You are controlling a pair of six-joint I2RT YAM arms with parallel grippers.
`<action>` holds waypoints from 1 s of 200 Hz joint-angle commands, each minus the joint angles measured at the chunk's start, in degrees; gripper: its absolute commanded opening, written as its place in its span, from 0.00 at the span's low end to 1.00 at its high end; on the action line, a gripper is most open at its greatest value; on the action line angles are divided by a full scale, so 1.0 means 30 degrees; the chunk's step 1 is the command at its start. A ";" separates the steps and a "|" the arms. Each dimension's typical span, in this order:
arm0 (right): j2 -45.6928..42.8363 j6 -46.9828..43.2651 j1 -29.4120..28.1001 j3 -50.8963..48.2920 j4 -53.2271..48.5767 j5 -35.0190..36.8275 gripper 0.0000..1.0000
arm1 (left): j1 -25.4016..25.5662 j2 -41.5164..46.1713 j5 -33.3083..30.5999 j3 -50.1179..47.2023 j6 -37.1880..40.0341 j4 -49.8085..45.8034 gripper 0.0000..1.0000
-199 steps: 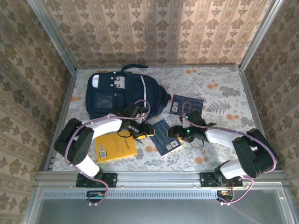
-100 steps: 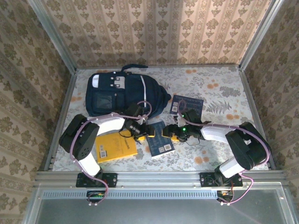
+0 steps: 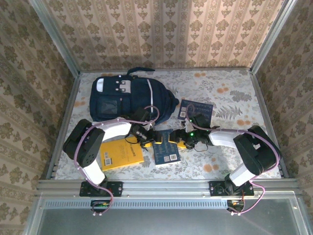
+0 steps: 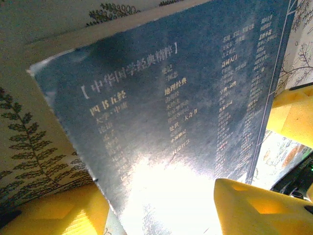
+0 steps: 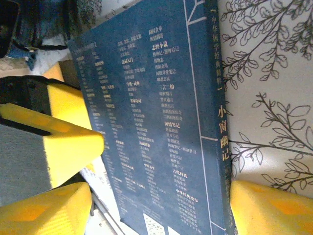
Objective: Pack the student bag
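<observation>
Student bag lies flat at far-left of the table, front pocket up, rounded end pointing right. Can't tell if the main zip is open, so check that before carrying anything over.

Step in hand, imo: two-arm pickup of the blue book, mid-table just near of the bag.
- It's thick, and the glossy cover looks slippery, so squeeze on the edges, not the faces.
- Lift both sides together and keep it level, else it pivots out.
- Go to the bag mouth spine-first.
- Yellow book and 2nd blue book lie either side. Don't drag into them.

Pose: both arms are folded inward and low, wrists converging on the book from opposite sides. Left gripper is at its left edge, right gripper at its right.

Left fingers are apart with the book between them. Right fingers are set wide, one against the spine side. Can't tell if either pair is actually biting yet.
</observation>
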State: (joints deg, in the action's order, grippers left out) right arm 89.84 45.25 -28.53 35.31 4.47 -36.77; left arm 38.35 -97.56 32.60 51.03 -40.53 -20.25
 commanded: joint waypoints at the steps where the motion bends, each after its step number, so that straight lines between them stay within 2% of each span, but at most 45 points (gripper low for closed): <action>1: 0.0769 -0.1857 -0.1161 0.0655 -0.2727 0.1545 0.76 | 0.0759 -0.0816 0.1727 0.0258 0.0372 0.2208 0.60; 20: 0.1224 -0.3027 -0.2002 0.1732 -0.4879 0.2432 0.75 | 0.0778 -0.1045 0.2047 0.0332 0.0329 0.2429 0.59; 39: 0.1684 -0.2660 -0.2153 0.1875 -0.4621 0.1856 0.75 | 0.0773 -0.1256 0.2312 0.0361 0.0220 0.2720 0.59; 75: 0.1597 0.0901 -0.1665 0.0439 0.1167 -0.1671 0.72 | 0.0782 -0.1238 0.2464 0.0249 0.0242 0.2832 0.58; 101: 0.1562 0.4040 -0.0739 -0.0863 0.5871 -0.3135 0.69 | 0.0774 -0.1143 0.2478 0.0245 0.0373 0.2766 0.56; 125: 0.1456 0.5612 -0.0282 -0.1344 0.8057 -0.4064 0.66 | 0.0782 -0.1172 0.2523 0.0217 0.0376 0.2795 0.55; 200: 0.0086 0.5227 0.0043 -0.2410 0.7796 -0.3990 0.63 | 0.0665 -0.0511 0.3537 0.0018 0.0078 0.3736 0.51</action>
State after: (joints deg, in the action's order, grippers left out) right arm 92.25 60.29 -28.40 29.02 23.59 -45.45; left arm 39.53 -99.66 39.68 51.16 -40.27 -12.78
